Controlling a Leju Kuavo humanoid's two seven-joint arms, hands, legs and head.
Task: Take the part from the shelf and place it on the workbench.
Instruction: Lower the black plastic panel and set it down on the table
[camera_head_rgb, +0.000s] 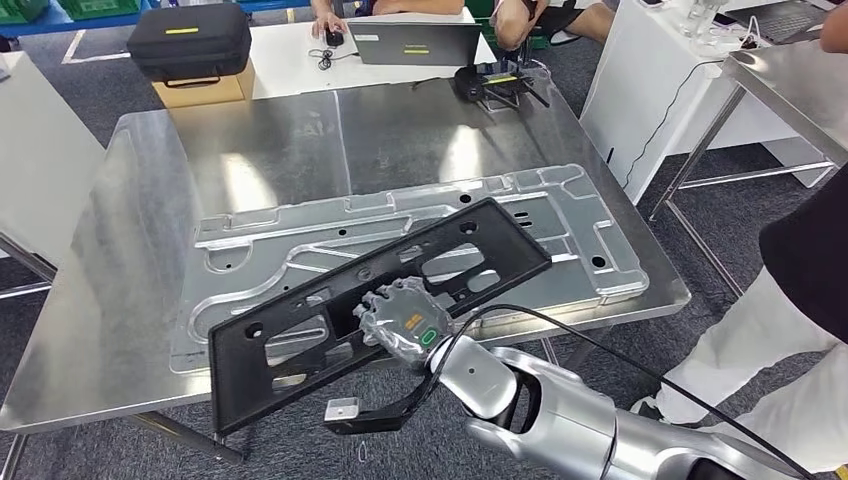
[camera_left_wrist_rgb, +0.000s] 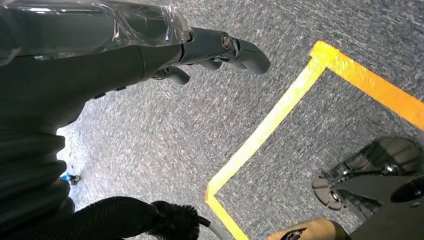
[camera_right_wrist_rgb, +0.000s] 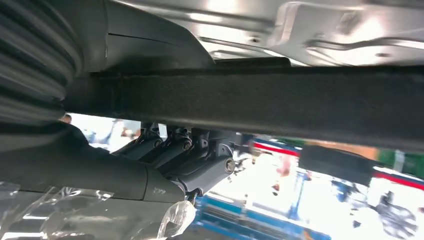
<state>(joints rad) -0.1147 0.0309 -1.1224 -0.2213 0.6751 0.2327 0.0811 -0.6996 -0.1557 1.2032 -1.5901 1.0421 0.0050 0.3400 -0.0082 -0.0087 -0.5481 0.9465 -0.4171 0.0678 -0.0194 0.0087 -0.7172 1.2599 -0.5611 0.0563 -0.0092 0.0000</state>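
The left hand hangs over grey floor, fingers loosely curled, holding nothing. A long black part slants over the workbench, low near-left end past the edge, far-right end above a silver panel. The right hand grips its middle.

Black flat plastic part w/ rectangular cutouts, tilting diagonally over silver workbench, held above pressed metal panel, near end overhanging bench edge.
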